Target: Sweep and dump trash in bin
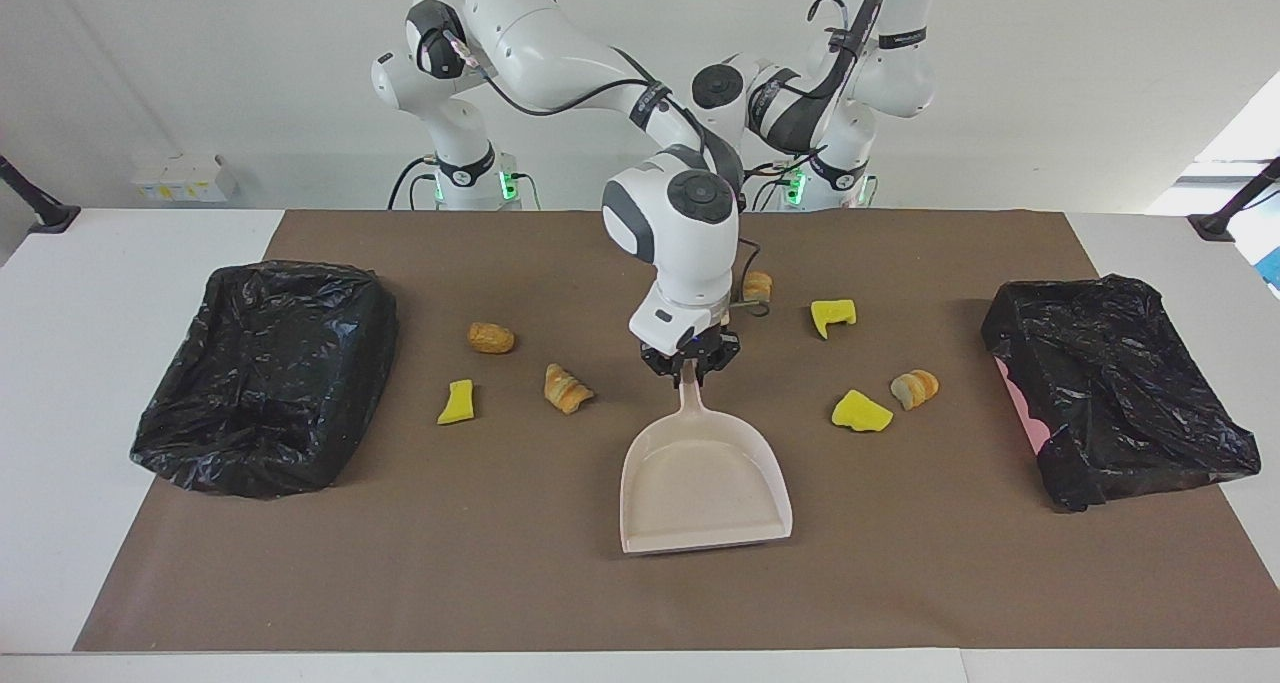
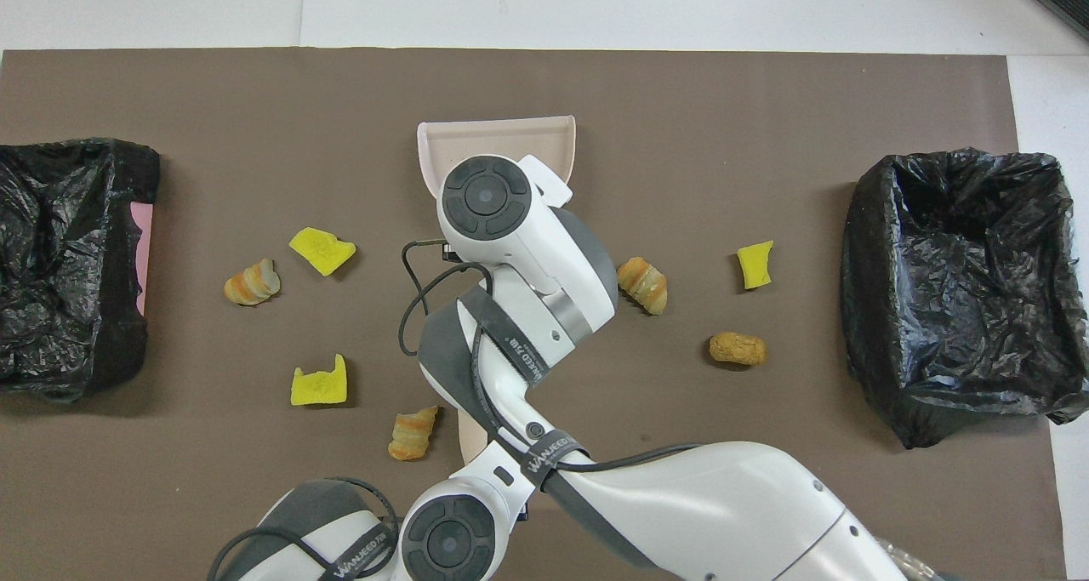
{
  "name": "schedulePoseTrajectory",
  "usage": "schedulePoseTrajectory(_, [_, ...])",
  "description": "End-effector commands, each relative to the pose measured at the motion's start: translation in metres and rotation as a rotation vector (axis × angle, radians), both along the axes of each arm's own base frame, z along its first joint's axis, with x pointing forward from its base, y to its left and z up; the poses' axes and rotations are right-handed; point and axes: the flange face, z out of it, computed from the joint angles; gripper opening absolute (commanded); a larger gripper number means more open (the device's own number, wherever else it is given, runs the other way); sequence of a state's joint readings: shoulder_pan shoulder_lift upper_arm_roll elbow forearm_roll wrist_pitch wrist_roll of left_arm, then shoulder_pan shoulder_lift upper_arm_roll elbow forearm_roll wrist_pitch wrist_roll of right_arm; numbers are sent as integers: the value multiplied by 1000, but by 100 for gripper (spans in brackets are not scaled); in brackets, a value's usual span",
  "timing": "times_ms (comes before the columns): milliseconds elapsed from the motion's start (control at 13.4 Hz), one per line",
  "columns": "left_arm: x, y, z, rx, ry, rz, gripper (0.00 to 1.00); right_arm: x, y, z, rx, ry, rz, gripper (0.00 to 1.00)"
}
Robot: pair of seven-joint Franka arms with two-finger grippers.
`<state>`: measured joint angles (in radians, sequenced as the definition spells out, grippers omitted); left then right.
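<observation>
Overhead view, starting from the robots' end of the table [image 2: 595, 2], which carries a brown mat [image 2: 213, 96]: the left arm's wrist [image 2: 447, 543] hangs low over the mat's near edge and covers its own claw, which is closed, though I cannot tell on what; a beige strip [image 2: 470, 432] juts out from under that wrist, just beside a striped bread-like piece [image 2: 413, 432], the nearest of the trash; a little farther, toward the left arm's end, lies a notched yellow chunk [image 2: 319, 385]; toward the right arm's end sits a brown nugget-like lump [image 2: 738, 349], then farther on a croissant-like piece [image 2: 642, 285] partly under the right arm, and a small yellow chunk [image 2: 755, 264]; about level with these, toward the left arm's end, a rolled bread-like piece [image 2: 251, 281] and a yellow wedge [image 2: 322, 250] lie near each other without touching; all seven lumps rest on the mat, none in the pan or a bin; the right arm reaches over the mat's middle, and in the facing view its right claw [image 1: 690, 365] points down, clamped on the handle tip of the beige dustpan [image 1: 700, 483], whose wide mouth faces away from the robots; a bag-lined bin [image 2: 953, 292] stands at the right arm's end, a second bag-lined bin [image 2: 68, 258] at the left arm's end, both well apart from the lumps.
</observation>
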<state>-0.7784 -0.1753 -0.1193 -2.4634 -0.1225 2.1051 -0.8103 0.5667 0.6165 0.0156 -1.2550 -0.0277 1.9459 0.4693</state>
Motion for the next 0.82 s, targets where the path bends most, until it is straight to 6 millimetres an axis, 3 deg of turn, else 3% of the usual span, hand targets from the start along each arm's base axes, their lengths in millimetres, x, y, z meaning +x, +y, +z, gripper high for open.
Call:
schedulePoseTrajectory(0, [0, 11, 23, 40, 56, 27, 0, 2, -37, 26, 3, 8, 129, 0])
schedulePoseTrajectory(224, [19, 39, 46, 48, 55, 86, 0, 1, -77, 44, -11, 17, 309, 0])
schedulePoseTrajectory(447, [53, 76, 64, 53, 20, 176, 0, -11, -84, 45, -60, 79, 578, 0])
schedulePoseTrajectory(745, [89, 126, 63, 134, -38, 245, 0, -43, -91, 36, -156, 169, 897, 0])
